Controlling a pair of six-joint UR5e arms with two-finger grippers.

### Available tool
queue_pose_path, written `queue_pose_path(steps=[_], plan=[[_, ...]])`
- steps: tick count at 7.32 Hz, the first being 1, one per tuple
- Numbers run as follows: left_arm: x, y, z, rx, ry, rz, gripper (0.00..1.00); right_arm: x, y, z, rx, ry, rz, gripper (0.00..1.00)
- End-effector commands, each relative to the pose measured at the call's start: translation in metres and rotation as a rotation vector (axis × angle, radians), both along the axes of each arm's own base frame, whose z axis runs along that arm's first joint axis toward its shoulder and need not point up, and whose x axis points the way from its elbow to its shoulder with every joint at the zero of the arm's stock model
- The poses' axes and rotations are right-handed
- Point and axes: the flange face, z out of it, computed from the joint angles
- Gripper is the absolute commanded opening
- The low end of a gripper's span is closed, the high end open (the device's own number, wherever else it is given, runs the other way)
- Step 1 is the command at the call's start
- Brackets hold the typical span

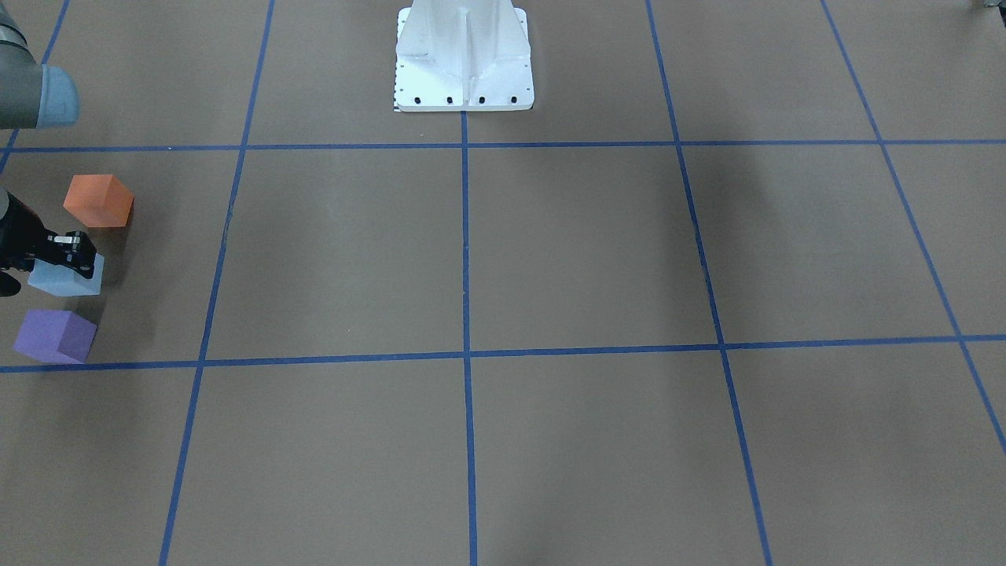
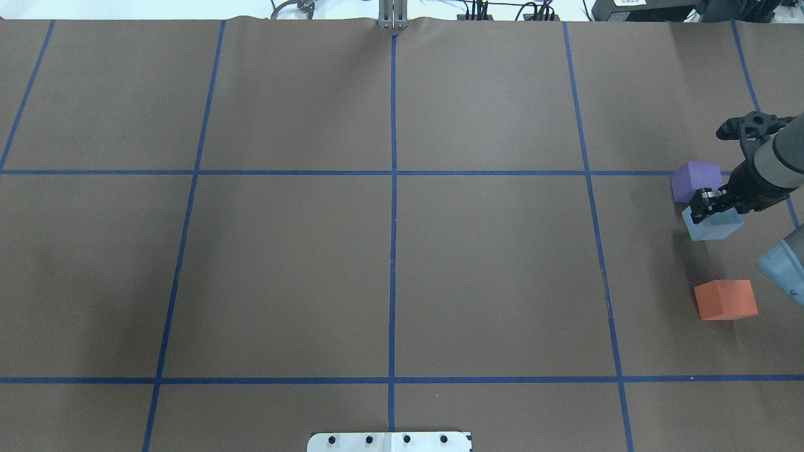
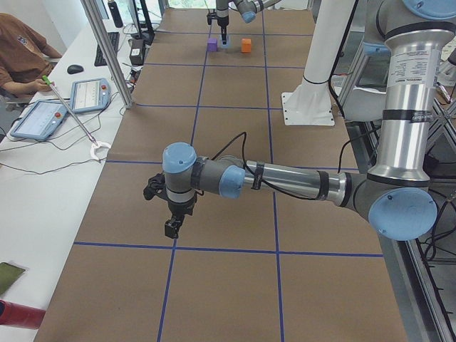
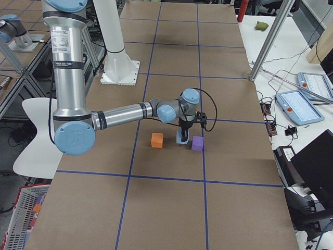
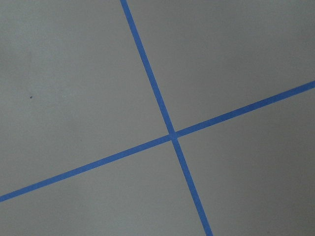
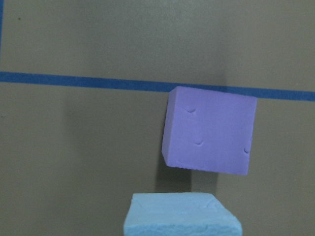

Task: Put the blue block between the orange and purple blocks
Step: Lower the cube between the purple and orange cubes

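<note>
Three cubes at the right edge of the overhead view. Where does the blue one sit? — M.

The blue block [image 2: 716, 226] is held above the table [image 2: 389, 263], in the gap between the purple block [image 2: 694, 181] above it and the orange block [image 2: 725, 300] below it. It is just beside the purple one and further from the orange. — K.

Grip status? — M.

The right gripper [image 2: 705, 208] is down on the blue block's upper-left top corner. Its fingers pinch the block. The left gripper [image 3: 172, 226] hangs over bare table at lower centre of the left side view, fingers unreadable. — K.

Handling notes? — M.

My judgement is foam, since the purple face shows small dents in the wrist view. So it is likely light, soft and a little squashy, with a matte, non-slippery skin. I would take it on two opposite flat sides, centred, with modest squeeze. Placement is not yet made; the block is still in the air, off-centre toward purple. — K.
</note>
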Motion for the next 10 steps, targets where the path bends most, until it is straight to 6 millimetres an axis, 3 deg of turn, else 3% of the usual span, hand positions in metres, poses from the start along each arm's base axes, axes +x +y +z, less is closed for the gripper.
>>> queue_pose_path(steps=[1, 4, 5, 6, 7, 9, 10], plan=[[0.001, 0.0, -0.002, 0.004, 0.0, 0.002, 1.0, -0.004, 0.004, 0.014, -0.028, 0.011, -0.011, 0.0], [0.001, 0.0, 0.0, 0.001, 0.0, 0.002, 1.0, -0.008, 0.015, 0.025, -0.05, 0.026, -0.028, 0.0], [0.001, 0.0, 0.001, -0.001, 0.0, 0.002, 1.0, -0.01, 0.017, 0.027, -0.055, 0.029, -0.034, 0.1], [0.001, 0.0, 0.001, 0.0, 0.0, 0.003, 1.0, -0.012, 0.018, 0.027, -0.055, 0.027, -0.039, 0.71], [0.001, 0.0, 0.001, -0.001, 0.0, 0.002, 1.0, -0.009, 0.022, 0.027, -0.051, 0.024, -0.038, 1.0], [0.001, 0.001, 0.002, -0.004, 0.0, 0.004, 1.0, -0.009, 0.022, 0.024, -0.043, 0.02, -0.039, 1.0], [0.001, 0.001, 0.001, -0.001, 0.0, 0.004, 1.0, -0.007, 0.022, 0.013, -0.027, 0.009, -0.036, 1.0]])
